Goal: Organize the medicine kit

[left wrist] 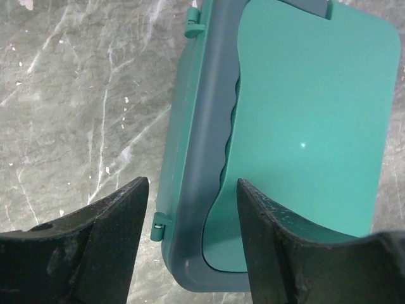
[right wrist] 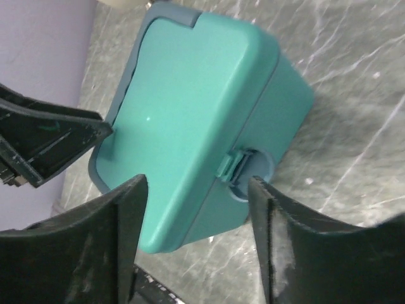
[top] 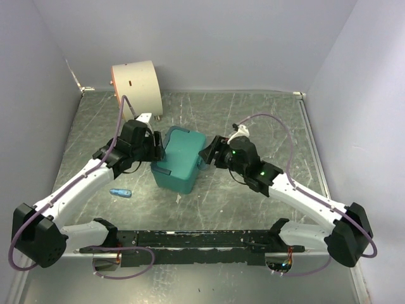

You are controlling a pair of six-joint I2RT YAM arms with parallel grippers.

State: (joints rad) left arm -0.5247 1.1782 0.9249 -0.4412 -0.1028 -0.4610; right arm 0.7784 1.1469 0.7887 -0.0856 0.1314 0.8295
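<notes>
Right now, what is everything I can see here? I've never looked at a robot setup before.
medicine kit: one, teal-green, lid shut, middle of the table
cylinder drum: one, cream, back left of the table
small object: one, blue, on the table, front left of the kit; too small to identify
table: one, grey marbled
base rail: one, black, near edge
left arm: one, white and black, purple cable
right arm: one, white and black, purple cable
left gripper: one, black fingers, open, over the kit's left edge
right gripper: one, black fingers, open, at the kit's latch side
</notes>
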